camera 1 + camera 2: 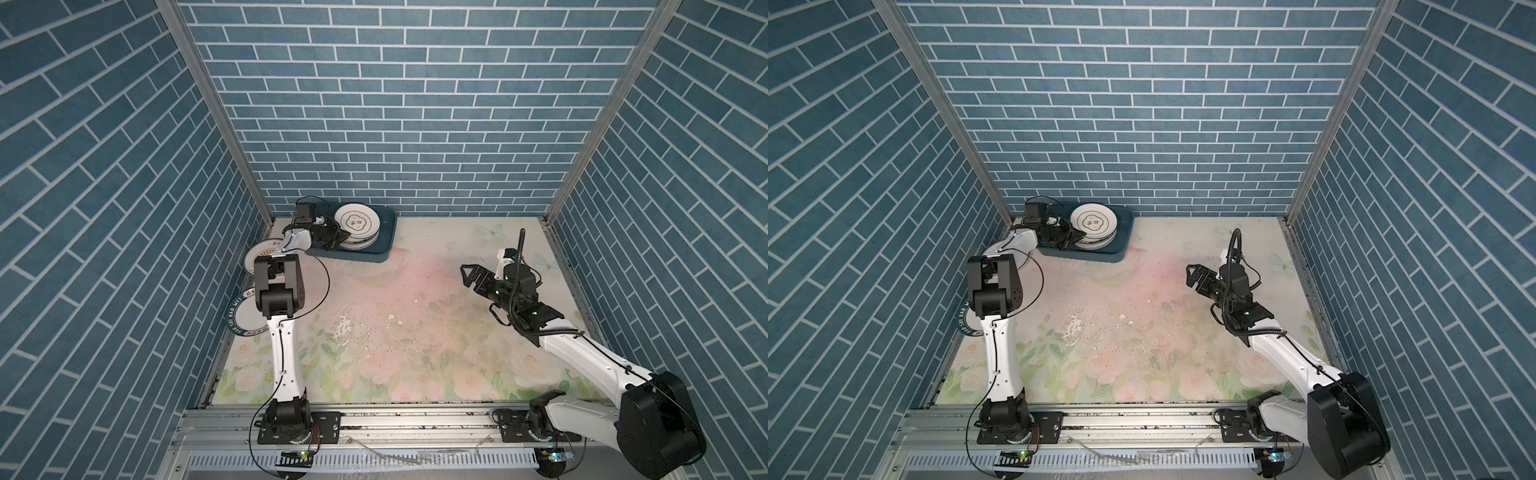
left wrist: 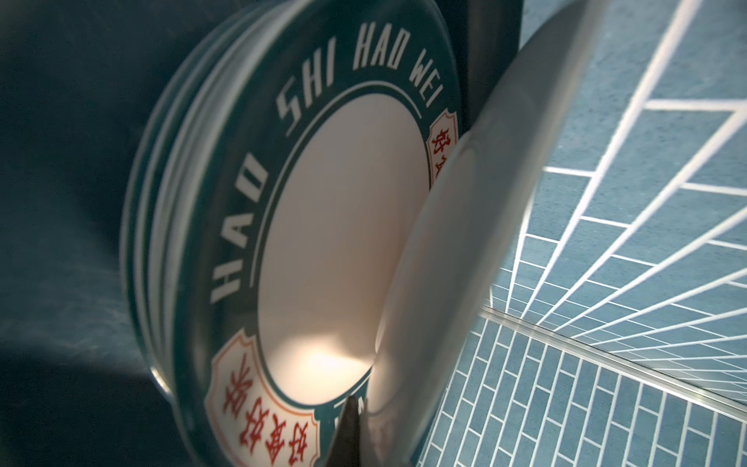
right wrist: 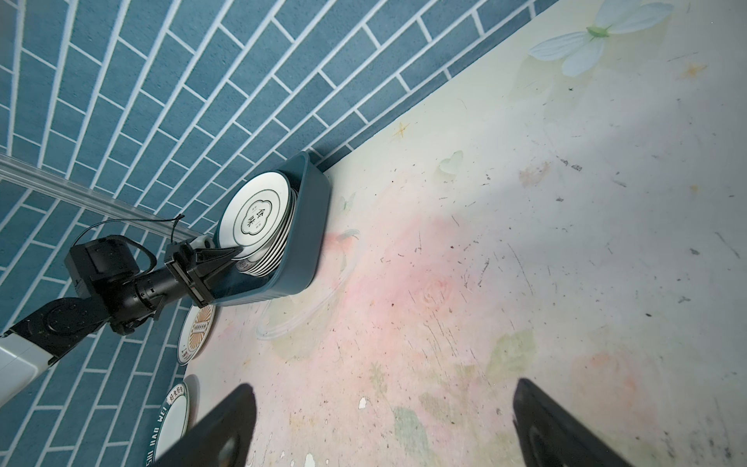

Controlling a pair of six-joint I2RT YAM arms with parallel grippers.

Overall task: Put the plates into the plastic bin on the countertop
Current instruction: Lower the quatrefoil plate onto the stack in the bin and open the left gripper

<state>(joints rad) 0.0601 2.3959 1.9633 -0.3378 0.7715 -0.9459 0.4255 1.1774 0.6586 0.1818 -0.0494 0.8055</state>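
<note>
Our left tool (image 1: pixel 341 237) pinches the plate (image 1: pixel 357 222) by its rim, right tool (image 1: pixel 466 276) wide apart; we think it's hard, slippery, breakable

bg: blue brick walls (image 1: pixel 399 124) | front: grey metal rail (image 1: pixel 415 419) | corners: alu posts (image 1: pixel 218 112)
</note>
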